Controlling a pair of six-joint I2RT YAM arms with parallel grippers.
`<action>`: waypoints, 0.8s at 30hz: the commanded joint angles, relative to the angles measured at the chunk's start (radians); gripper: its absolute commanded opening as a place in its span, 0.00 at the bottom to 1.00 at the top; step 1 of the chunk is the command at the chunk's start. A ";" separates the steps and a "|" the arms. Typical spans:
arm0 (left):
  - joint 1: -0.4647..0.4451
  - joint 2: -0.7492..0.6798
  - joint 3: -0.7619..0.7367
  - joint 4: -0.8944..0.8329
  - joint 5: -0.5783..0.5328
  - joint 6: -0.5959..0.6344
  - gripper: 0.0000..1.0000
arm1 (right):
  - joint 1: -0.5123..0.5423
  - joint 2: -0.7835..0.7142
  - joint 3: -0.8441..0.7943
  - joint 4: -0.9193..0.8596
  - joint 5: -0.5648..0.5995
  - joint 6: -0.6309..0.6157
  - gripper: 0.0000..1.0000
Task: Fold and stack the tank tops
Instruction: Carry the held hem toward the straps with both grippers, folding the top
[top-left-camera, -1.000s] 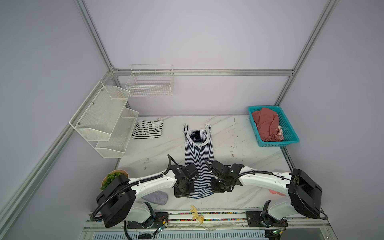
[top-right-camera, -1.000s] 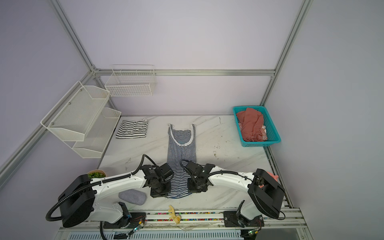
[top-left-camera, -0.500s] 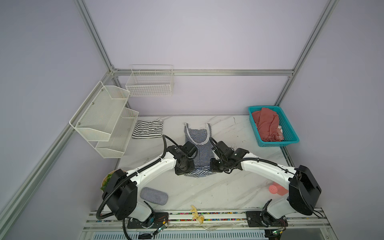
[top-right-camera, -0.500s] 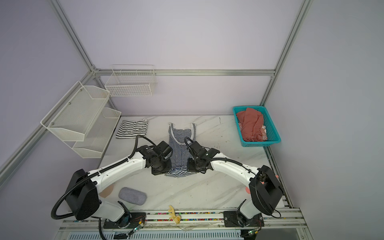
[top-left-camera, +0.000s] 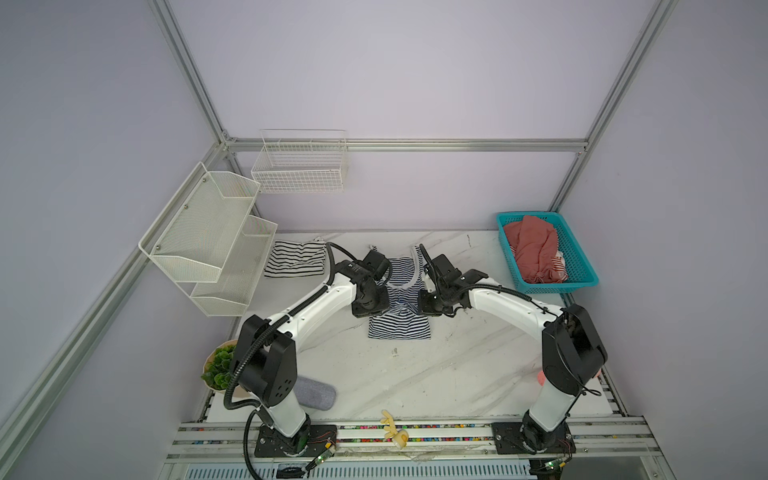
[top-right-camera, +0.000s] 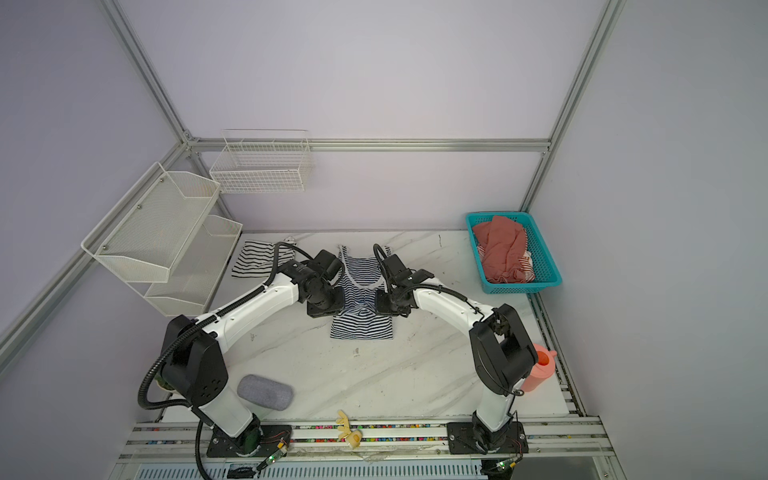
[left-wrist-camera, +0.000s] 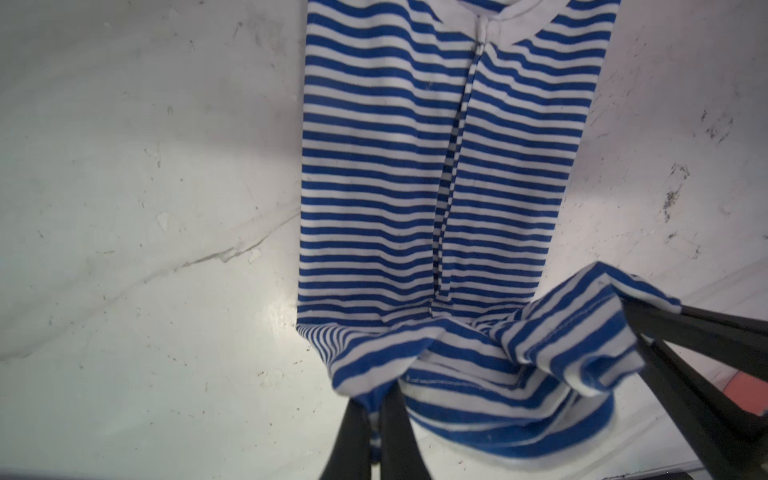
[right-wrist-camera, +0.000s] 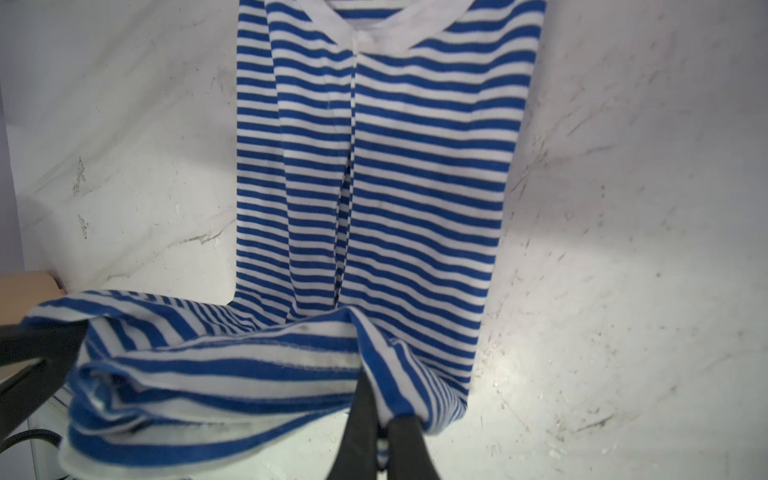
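Note:
The navy-and-white tank top lies mid-table, its lower half doubled back over itself. My left gripper is shut on one hem corner. My right gripper is shut on the other corner. Both hold the hem a little above the cloth, partway toward the white-trimmed neckline, and the hem sags between them. The white tank top with black stripes lies folded at the back left, apart from both grippers.
A teal basket with red cloth stands at the back right. A white mesh shelf and a wire basket hang at the back left. A potted plant, grey pad, yellow toy and pink cup sit near the front.
Both grippers have carried the hem from the table's near edge toward the back, doubling the navy-and-white top over itself. The fold now lies nearer mid-table.

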 joint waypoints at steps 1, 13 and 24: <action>0.040 0.033 0.130 -0.016 0.027 0.076 0.00 | -0.029 0.044 0.073 -0.045 -0.023 -0.073 0.00; 0.116 0.240 0.292 -0.007 0.065 0.124 0.04 | -0.113 0.245 0.267 -0.055 -0.086 -0.143 0.00; 0.172 0.367 0.339 0.070 0.087 0.095 0.05 | -0.161 0.395 0.386 -0.034 -0.140 -0.168 0.05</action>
